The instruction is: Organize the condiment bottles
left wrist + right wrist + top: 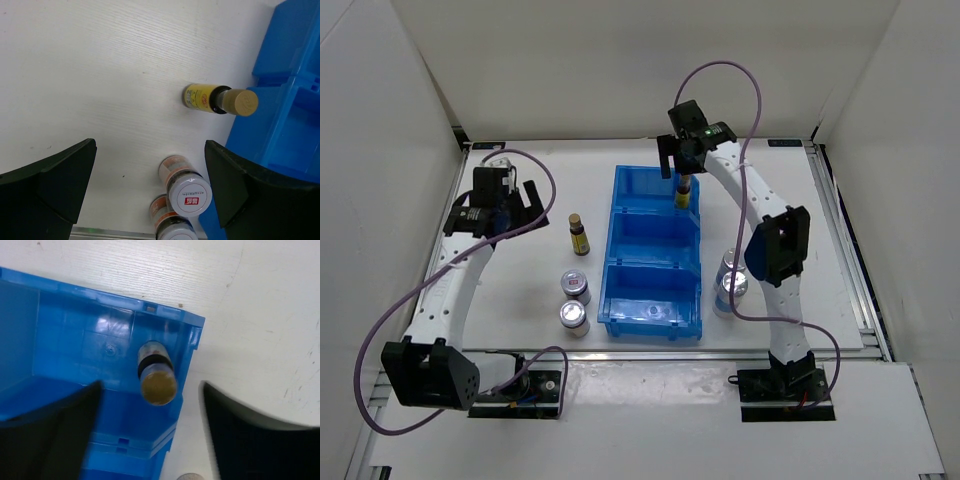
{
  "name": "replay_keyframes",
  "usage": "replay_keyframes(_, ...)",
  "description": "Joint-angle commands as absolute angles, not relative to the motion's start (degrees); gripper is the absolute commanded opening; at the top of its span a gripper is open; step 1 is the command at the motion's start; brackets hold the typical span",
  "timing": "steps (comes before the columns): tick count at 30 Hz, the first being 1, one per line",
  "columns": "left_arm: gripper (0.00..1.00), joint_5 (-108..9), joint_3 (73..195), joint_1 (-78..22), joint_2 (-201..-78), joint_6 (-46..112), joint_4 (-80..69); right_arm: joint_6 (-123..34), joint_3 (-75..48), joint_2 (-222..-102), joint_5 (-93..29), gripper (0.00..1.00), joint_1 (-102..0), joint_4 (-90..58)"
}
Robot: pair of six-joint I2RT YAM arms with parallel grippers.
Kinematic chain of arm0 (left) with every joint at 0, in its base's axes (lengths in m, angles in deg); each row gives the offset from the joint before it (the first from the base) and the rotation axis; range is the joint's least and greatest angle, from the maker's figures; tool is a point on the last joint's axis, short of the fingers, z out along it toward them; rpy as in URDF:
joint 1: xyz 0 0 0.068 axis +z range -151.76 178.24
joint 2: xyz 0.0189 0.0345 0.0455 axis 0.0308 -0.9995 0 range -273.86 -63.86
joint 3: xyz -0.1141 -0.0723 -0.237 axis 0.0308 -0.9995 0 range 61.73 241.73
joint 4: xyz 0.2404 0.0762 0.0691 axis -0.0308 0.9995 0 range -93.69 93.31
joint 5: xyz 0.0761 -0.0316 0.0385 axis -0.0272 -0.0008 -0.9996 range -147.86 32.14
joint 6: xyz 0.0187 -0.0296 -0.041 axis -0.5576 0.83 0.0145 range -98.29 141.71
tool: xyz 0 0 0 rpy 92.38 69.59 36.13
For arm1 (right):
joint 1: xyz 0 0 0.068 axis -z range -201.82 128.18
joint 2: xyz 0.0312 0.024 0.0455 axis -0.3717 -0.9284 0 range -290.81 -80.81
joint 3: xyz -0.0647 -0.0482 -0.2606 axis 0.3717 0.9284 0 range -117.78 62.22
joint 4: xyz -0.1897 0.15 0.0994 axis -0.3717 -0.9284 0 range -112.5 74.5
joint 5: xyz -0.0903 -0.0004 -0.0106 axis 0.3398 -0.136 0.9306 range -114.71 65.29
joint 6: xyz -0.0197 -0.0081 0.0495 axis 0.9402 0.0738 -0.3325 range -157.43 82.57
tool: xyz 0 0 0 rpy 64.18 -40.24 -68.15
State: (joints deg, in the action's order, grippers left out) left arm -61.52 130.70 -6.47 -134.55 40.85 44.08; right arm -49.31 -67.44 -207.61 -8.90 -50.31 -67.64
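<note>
An amber bottle (157, 375) stands in the far compartment of the blue bin (655, 240). The right gripper (681, 165) hangs over it, jaws parted and gripping nothing. The left gripper (150, 145), wide open and empty, hovers above a second amber bottle (215, 99) left of the bin.

Amber bottle (683, 192) upright in blue bin (655, 240) — five outside.
</note>
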Motion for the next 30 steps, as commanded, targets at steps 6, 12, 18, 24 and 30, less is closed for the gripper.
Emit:
replay_keyframes(6, 1.0, -66.82, 129.4, -6.25, -131.26, 46.23, 43.77, -48.85, -64.89, -191.04, -4.23, 0.99, -50.74, -68.76)
replay_keyframes(12, 1.0, -59.81, 130.46, -6.25, -135.83, 44.04, 44.91, -48.77, -51.79, -173.91, -3.0, 0.99, -51.79, -71.13)
replay_keyframes(18, 1.0, -48.37, 133.09, -8.79, -140.4, 42.63, 43.07, -51.48, -36.31, -158.08, -4.32, 0.99, -51.79, -73.06)
replay_keyframes(24, 1.0, -52.93, 142.32, -15.72, -146.64, 43.16, 44.47, -51.49, -34.19, -151.91, -4.85, 0.99, -51.79, -78.94)
replay_keyframes(30, 1.0, -56.8, 142.85, -17.06, -153.41, 43.68, 45.0, -51.49, -33.58, -148.06, -6.96, 0.99, -51.79, -85.18)
